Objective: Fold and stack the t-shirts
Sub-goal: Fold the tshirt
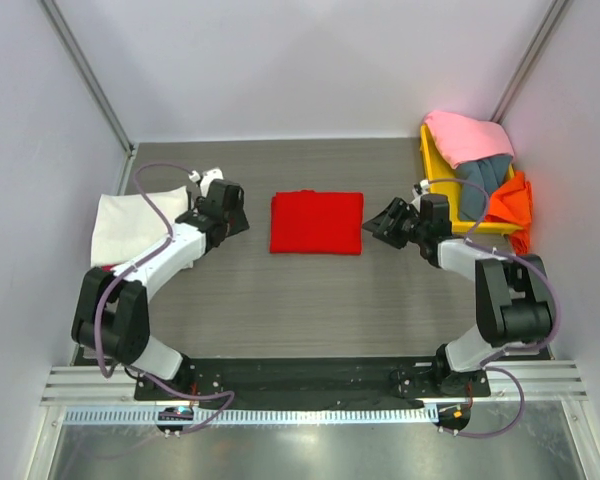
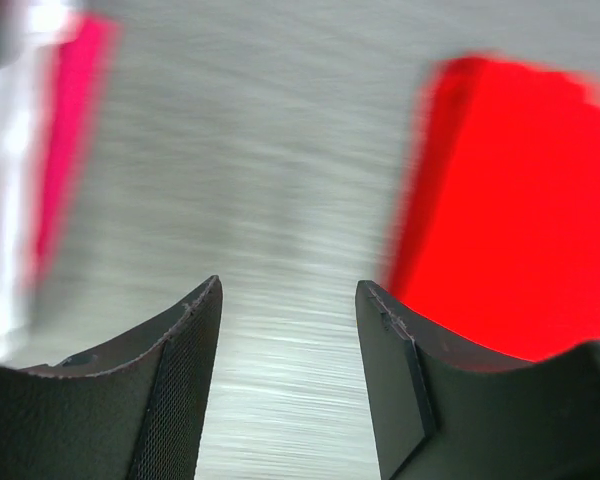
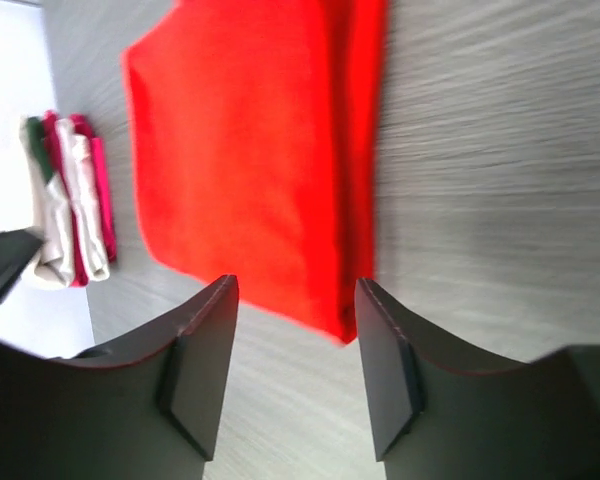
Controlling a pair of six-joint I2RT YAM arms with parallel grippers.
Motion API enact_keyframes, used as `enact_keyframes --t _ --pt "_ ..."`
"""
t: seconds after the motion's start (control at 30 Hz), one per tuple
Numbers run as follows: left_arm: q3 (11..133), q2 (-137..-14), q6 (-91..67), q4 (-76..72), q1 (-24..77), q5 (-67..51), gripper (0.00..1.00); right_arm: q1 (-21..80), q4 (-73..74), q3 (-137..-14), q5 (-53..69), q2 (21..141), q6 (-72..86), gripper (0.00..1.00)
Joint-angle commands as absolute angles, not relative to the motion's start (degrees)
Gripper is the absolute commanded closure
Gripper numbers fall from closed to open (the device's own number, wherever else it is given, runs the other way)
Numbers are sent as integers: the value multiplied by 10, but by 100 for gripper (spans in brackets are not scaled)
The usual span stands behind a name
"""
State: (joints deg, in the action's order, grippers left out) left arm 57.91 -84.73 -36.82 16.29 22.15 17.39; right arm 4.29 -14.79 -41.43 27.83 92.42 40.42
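The red t-shirt lies folded at mid-worktop, not yet on the cream-white stack at left. The left end effector and right end effector flank it, both open and empty. The pink t-shirt, grey-blue t-shirt and orange t-shirt wait unfolded at the yellow tray, far right.

Grey woodgrain table: folded red shirt ctr, cream-white shirt L edge, yellow tray far R corner.
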Motion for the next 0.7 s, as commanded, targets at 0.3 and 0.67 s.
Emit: enact_keyframes --t 0.3,0.67 --pt "751 -1084 -251 379 221 493 44 48 -141 -386 246 839 397 48" --pt "789 -1193 -233 415 220 551 50 49 -148 -388 250 848 403 49"
